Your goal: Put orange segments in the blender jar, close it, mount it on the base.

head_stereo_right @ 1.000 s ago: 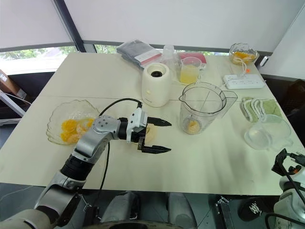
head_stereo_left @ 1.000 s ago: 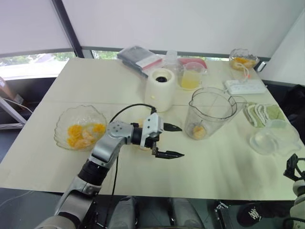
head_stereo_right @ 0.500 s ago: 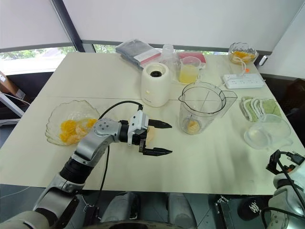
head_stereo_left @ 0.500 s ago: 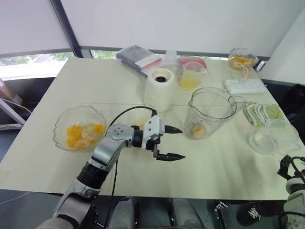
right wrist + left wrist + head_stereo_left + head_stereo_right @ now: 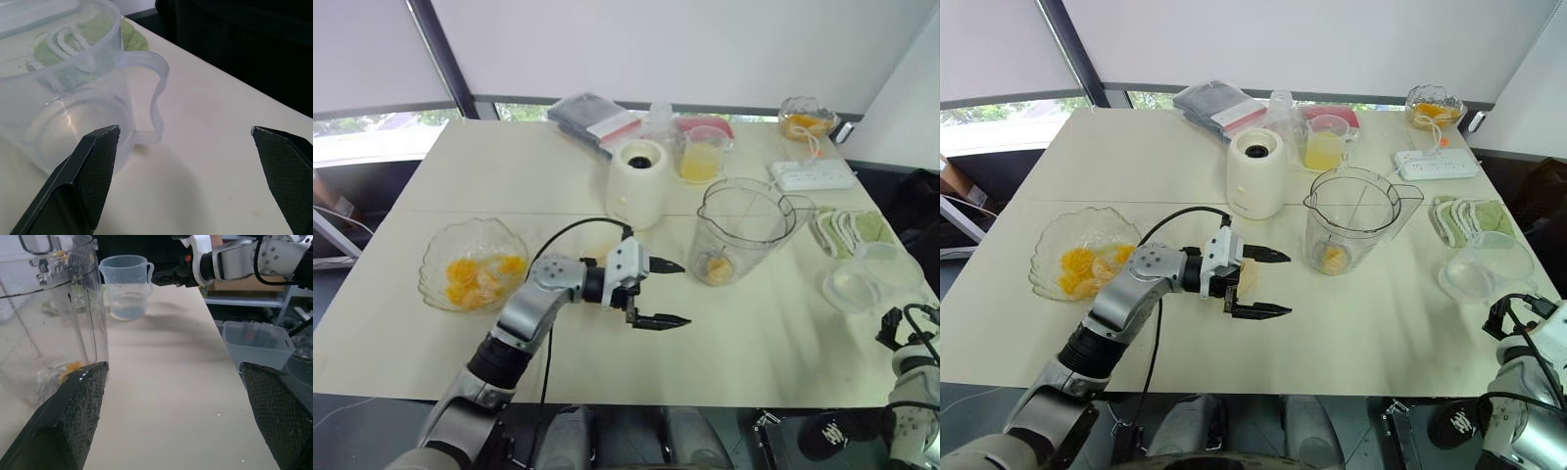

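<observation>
Reaching in at about four o'clock, the right claw (image 5: 1513,311) has crept nearer the clear cup (image 5: 1477,270) (both claws wide, empty); left claw (image 5: 658,292) waits beside the blender jar (image 5: 741,227).

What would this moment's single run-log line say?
left gripper: jaws open, empty, beside clear plastic blender jar | jar: orange segments inside, unlidded | cream-white cylindrical base: bare

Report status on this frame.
Left gripper open, empty; right gripper open beside clear measuring jug. Clear plastic blender jar unlidded, orange segments inside. Nothing blocking.
</observation>
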Motion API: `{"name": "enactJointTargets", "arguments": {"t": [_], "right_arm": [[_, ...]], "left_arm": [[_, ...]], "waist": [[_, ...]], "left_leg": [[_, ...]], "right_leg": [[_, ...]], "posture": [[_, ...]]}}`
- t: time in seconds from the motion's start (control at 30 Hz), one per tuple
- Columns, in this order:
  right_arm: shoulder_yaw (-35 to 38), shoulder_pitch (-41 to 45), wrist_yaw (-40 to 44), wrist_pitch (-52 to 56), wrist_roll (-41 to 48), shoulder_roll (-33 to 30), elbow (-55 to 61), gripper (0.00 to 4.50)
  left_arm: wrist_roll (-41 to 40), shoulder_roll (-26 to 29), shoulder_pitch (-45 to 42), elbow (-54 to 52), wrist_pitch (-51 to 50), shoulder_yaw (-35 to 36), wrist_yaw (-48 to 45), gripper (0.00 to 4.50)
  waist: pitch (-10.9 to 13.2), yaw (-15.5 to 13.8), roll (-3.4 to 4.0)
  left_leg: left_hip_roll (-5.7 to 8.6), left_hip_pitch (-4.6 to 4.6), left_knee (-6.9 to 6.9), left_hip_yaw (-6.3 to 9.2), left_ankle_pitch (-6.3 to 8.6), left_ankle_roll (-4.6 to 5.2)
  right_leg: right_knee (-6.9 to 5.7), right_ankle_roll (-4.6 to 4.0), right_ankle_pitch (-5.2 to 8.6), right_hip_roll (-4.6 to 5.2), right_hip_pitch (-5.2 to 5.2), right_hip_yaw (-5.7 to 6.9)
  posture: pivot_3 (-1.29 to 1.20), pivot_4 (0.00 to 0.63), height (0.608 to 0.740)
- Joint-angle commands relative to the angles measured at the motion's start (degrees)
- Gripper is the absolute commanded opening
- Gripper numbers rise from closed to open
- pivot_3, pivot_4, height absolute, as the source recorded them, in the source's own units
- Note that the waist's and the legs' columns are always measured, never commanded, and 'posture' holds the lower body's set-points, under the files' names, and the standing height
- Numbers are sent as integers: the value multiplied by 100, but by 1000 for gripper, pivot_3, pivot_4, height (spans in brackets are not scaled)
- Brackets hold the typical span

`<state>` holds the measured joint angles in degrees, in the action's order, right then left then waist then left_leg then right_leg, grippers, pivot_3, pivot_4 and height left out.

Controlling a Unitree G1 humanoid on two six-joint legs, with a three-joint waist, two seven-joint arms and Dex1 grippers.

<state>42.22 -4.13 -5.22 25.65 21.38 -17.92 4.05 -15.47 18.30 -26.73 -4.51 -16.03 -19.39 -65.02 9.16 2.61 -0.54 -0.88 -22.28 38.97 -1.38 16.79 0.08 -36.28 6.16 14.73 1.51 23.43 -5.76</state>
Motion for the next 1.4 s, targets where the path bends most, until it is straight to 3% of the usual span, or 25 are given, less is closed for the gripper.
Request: {"name": "enactJointTargets", "arguments": {"t": [0.03,1.27,1.4], "right_arm": [[17,121,51,-192,-53,-178,-92,4500],[-149,1387,315,-1374,-317,-1234,-2918,4500],[-182,1459,315,-1468,-325,-1249,-3068,3159]], "left_arm": [[-94,21,-16,-225,6,25,40,4473],[-84,231,2,-520,-109,26,210,4473],[-86,256,-15,-500,-97,44,209,4500]], "waist": [[0,0,0],[8,77,2],[9,124,1]], "left_leg": [[0,0,0,0,0,0],[1,-4,-4,-5,1,1],[1,-5,-5,-4,1,2]], "right_leg": [[1,0,0,0,0,0],[14,1,0,-1,1,-7],[14,1,0,-1,1,-7]], "posture": [[0,150,740],[0,150,740],[0,150,740]]}}
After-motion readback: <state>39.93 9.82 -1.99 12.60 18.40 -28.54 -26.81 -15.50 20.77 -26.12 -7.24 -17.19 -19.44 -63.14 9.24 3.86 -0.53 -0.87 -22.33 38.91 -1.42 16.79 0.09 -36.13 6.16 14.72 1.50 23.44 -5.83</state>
